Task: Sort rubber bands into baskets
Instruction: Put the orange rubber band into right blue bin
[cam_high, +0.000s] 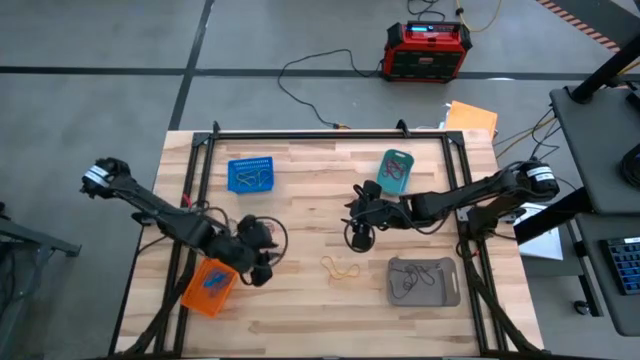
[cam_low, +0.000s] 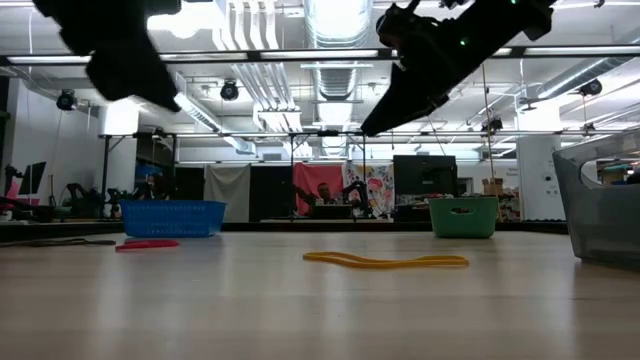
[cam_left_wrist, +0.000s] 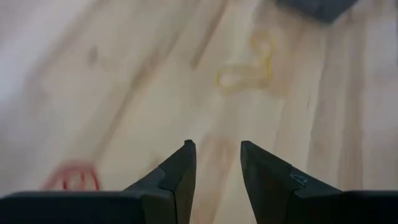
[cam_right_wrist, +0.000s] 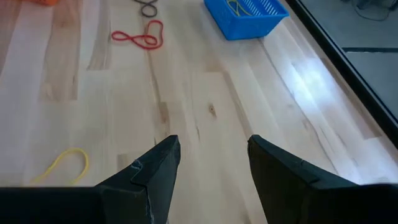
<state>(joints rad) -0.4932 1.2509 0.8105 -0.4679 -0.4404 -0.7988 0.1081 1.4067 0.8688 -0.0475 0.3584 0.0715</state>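
Observation:
A yellow rubber band (cam_high: 340, 267) lies flat on the table between my two grippers; it also shows in the low view (cam_low: 385, 261). A red band (cam_right_wrist: 140, 36) and a grey band (cam_right_wrist: 148, 7) lie toward the blue basket (cam_high: 250, 175). The teal basket (cam_high: 397, 170) stands far right, the orange basket (cam_high: 209, 287) near left, and the grey basket (cam_high: 424, 281) near right. All hold bands. My left gripper (cam_left_wrist: 217, 165) is open and empty beside the orange basket, above the table. My right gripper (cam_right_wrist: 214, 158) is open and empty above the table's middle.
A black frame (cam_high: 330, 133) runs along the table's far edge and down its sides. A red-and-black box (cam_high: 428, 50) with cables stands on the floor beyond the table. Bare wood lies around the yellow band.

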